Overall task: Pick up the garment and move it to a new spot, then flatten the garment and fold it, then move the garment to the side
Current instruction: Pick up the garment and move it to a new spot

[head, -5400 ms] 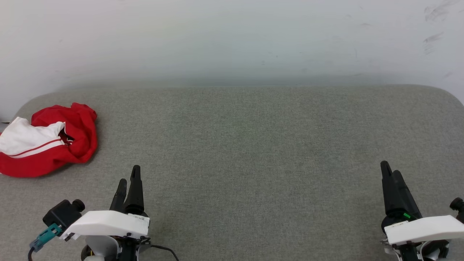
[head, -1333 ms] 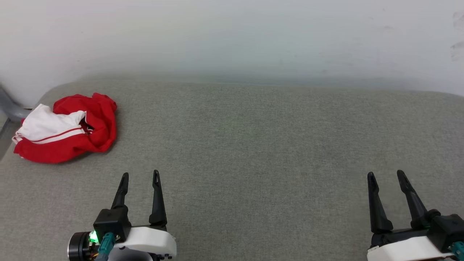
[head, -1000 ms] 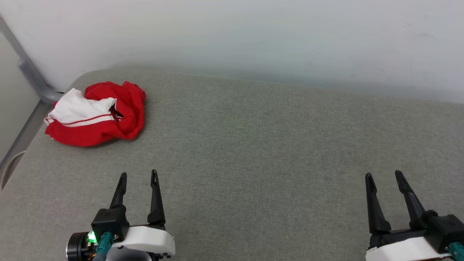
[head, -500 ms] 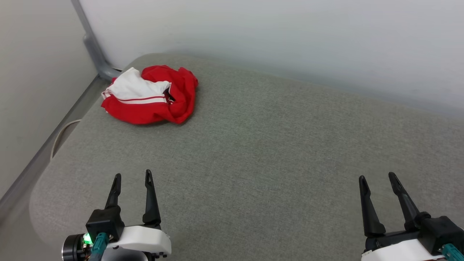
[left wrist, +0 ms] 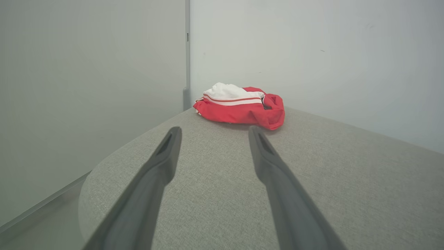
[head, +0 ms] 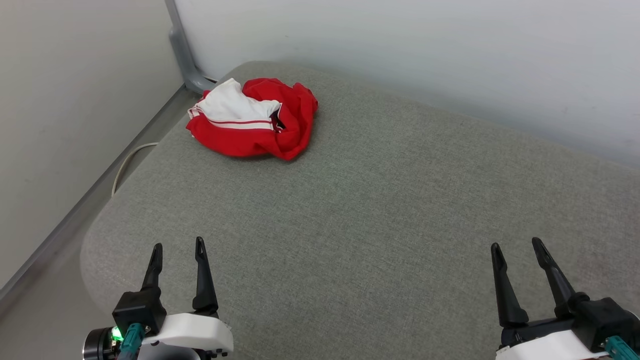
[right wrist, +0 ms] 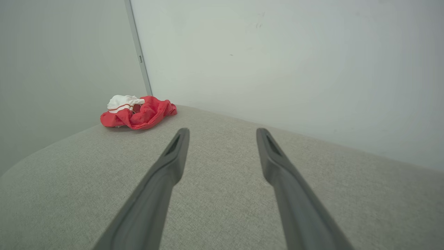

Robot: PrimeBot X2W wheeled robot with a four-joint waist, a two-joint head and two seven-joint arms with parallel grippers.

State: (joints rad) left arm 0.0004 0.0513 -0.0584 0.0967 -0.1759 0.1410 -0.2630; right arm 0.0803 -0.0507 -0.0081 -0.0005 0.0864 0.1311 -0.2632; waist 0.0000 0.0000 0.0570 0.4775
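Garment: a crumpled red-and-white heap at the far left corner of the table, close to the wall, with nothing touching it.
Left jaws: spread wide with nothing between them, low at my near left. They are well short of the garment, which lies straight ahead in my left wrist view.
Right jaws: also spread wide and empty, at my near right, well apart from the garment.
Just changed: I have swung to the left, so the whole head view has shifted. The table's corner, a grey post and a cable by the table's edge are now in sight.
Not changed: the garment has not moved on the table; it only sits nearer the middle of my view. My jaws have kept the same spread.
Meaning: I judge this to be the turn towards the heap before the first pick — nothing of the task is done yet.
Next: reach forward with the left arm, the nearer one, and close on a raised fold.
Risk: pinching a single loose layer may drag the heap rather than lift it — and it sits close to the table's edge.
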